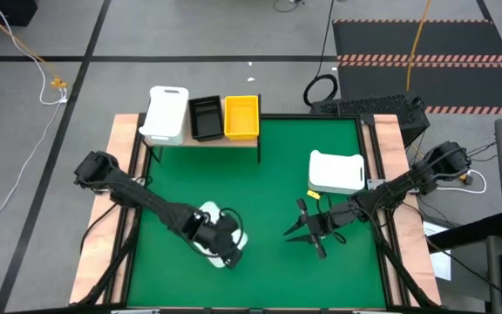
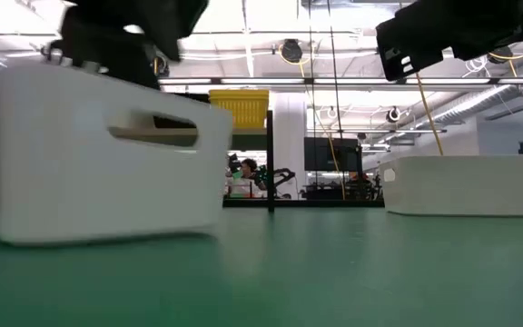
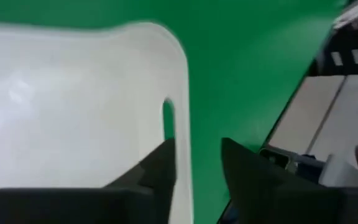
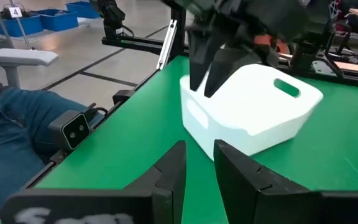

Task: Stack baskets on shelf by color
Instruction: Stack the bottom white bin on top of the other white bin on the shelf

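The left gripper (image 1: 227,247) had its fingers parted around the end wall of a white basket (image 1: 207,215) on the near-left mat; a shallow bite could slip when lifted toward the far shelf (image 1: 203,141). The right gripper (image 1: 296,228) waited mid-table, fingers slightly parted, holding nothing.

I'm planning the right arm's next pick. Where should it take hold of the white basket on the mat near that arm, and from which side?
That white basket looks to stand upright: wider at the top, with its open rim up. Its end walls have handle slots, as on the basket under the left hand. Probably best for the right hand to come level from the near end, one finger through the slot.
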{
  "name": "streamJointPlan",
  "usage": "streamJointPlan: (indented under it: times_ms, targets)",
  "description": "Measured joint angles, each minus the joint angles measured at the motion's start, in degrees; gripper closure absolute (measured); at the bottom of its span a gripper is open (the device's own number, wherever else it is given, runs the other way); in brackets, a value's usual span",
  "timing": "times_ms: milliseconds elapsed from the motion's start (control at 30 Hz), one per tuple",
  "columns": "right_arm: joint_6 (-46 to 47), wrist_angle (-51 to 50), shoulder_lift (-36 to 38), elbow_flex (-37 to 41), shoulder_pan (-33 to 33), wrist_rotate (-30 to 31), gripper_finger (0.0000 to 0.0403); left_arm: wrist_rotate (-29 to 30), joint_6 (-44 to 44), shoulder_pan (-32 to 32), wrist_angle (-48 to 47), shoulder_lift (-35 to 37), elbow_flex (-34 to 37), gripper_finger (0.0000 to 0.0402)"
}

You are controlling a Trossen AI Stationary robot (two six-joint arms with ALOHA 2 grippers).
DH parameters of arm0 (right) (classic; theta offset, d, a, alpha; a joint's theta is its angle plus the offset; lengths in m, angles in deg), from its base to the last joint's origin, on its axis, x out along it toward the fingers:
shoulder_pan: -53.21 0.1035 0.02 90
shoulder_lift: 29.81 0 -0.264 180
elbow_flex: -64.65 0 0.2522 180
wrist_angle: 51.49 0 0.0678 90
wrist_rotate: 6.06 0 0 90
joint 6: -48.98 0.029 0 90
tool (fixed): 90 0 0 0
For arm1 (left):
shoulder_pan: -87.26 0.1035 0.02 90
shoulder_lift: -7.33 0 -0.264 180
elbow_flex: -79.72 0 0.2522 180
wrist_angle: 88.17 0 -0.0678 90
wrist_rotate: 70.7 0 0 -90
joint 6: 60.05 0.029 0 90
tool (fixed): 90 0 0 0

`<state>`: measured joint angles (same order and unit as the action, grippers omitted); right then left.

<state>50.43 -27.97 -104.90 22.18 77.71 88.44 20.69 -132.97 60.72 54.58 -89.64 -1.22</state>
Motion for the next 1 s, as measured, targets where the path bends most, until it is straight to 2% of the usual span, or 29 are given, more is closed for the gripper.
streamJointPlan:
  times_ms: [167, 267, 433, 533, 633, 700, 800, 1000]
  targets:
    - [-0.1, -0.5, 0.0, 0.0, 0.0, 0.0, 0.0328, -1.5, 7.2, 2.5, 3.1, 0.6, 0.0, 0.0198]
    - [-0.1, -0.9, 0.0, 0.0, 0.0, 0.0, 0.0328, -4.5, 16.8, 4.1, 1.8, 2.5, 0.0, 0.018]
    - [0.2, -1.7, 0.0, 0.0, 0.0, 0.0, 0.0328, -4.1, 37.2, 4.4, -14.6, 7.2, 0.0, 0.0212]
    - [-0.1, -1.7, 0.0, 0.0, 0.0, 0.0, 0.0328, -0.3, 51.4, 4.3, -25.3, 9.4, 0.0, 0.0248]
    - [-0.3, -1.6, 0.0, 0.0, 0.0, 0.2, 0.0328, 4.6, 61.3, 4.2, -33.6, 11.1, 0.0, 0.0279]
    - [-0.3, -1.6, 0.0, 0.0, 0.0, 0.2, 0.0328, 7.8, 63.5, 4.8, -36.6, 10.9, 0.0, 0.0294]
    - [-0.3, -1.6, 0.0, 0.0, 0.0, 0.1, 0.0328, 8.7, 63.1, 6.1, -39.4, 10.7, 0.1, 0.0305]
    - [-0.4, -1.6, 0.0, 0.0, 0.0, 0.2, 0.0328, 8.7, 55.7, 9.3, -39.6, 10.1, 1.8, 0.0307]
